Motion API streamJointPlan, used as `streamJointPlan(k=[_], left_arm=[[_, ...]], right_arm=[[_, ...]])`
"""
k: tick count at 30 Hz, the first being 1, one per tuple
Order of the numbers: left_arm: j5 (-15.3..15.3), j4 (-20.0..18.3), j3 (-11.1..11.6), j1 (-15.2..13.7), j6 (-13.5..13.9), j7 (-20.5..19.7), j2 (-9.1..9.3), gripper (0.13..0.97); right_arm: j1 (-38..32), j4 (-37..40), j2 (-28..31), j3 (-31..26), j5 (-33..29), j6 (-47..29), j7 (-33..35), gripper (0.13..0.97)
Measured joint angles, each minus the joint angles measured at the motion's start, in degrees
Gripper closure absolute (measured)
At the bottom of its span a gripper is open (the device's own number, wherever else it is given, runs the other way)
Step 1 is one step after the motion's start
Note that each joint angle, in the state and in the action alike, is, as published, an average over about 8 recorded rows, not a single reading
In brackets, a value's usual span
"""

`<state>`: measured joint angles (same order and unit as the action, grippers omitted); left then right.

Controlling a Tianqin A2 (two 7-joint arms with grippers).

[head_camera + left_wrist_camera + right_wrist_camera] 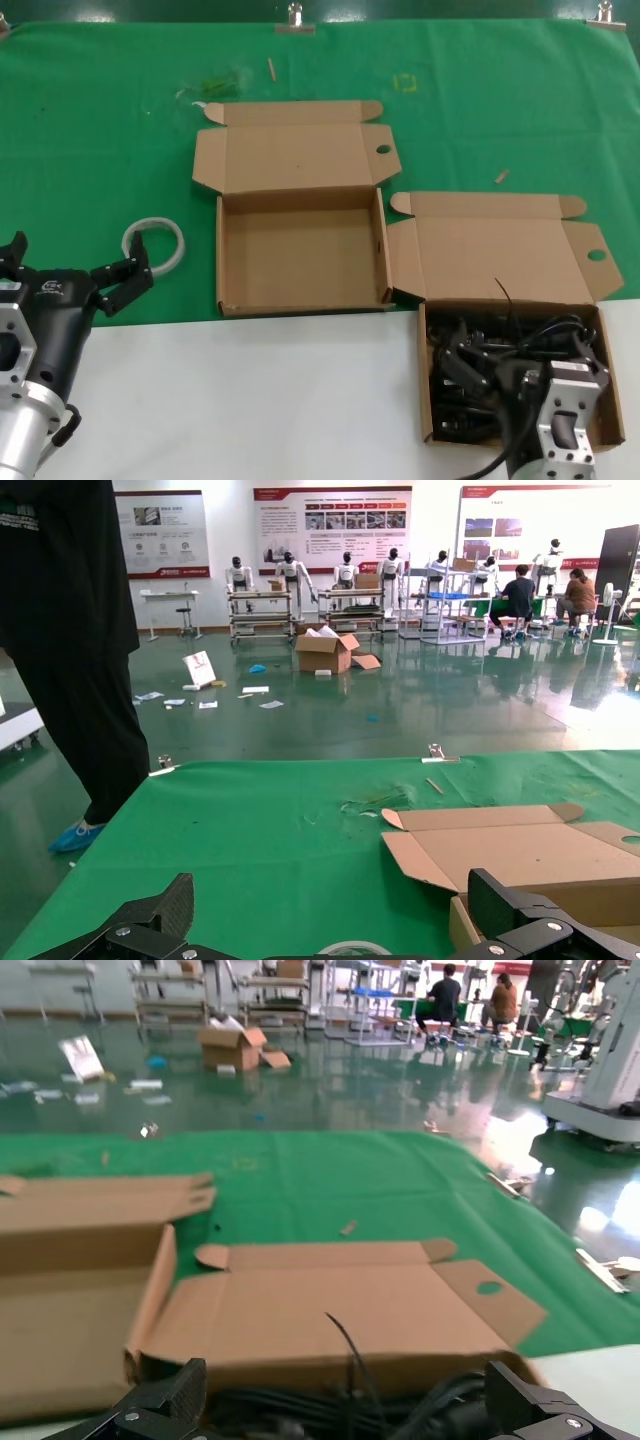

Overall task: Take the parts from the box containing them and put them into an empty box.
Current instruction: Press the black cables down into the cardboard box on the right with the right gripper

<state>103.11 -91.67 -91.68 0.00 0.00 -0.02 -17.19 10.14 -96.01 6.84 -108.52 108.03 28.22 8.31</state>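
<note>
Both tools gape empty: right tool (497, 372) over the power cords (480, 345), left tool (122, 282) near the white ring (155, 243).

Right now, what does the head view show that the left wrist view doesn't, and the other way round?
Only the head view shows the right gripper down in the box of black power cords, and the empty box's tray. Only the left wrist view shows the hall beyond the table, with a person in black standing close. Both show the green cloth, the white ring and the empty box's open lid.

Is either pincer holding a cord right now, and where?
Nothing held. Right pincer is open over the cords in their box; left pincer is open, near the white ring.
</note>
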Motion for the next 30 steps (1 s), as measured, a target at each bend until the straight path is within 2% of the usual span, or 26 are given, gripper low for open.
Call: streamJointPlan(k=[6, 19, 30], left_arm=[[0.0, 0.0, 0.0, 0.0, 0.0, 0.0, 0.00, 0.132], [0.0, 0.0, 0.0, 0.0, 0.0, 0.0, 0.00, 0.132], [0.0, 0.0, 0.0, 0.0, 0.0, 0.0, 0.00, 0.132]], right_arm=[[2.1, -3.6, 0.0, -0.7, 5.7, 4.8, 9.9, 0.129], [3.1, -11.8, 0.0, -1.9, 23.5, 18.3, 36.0, 0.129], [1.9, -16.6, 0.0, 0.6, 32.7, 24.3, 50.6, 0.129]])
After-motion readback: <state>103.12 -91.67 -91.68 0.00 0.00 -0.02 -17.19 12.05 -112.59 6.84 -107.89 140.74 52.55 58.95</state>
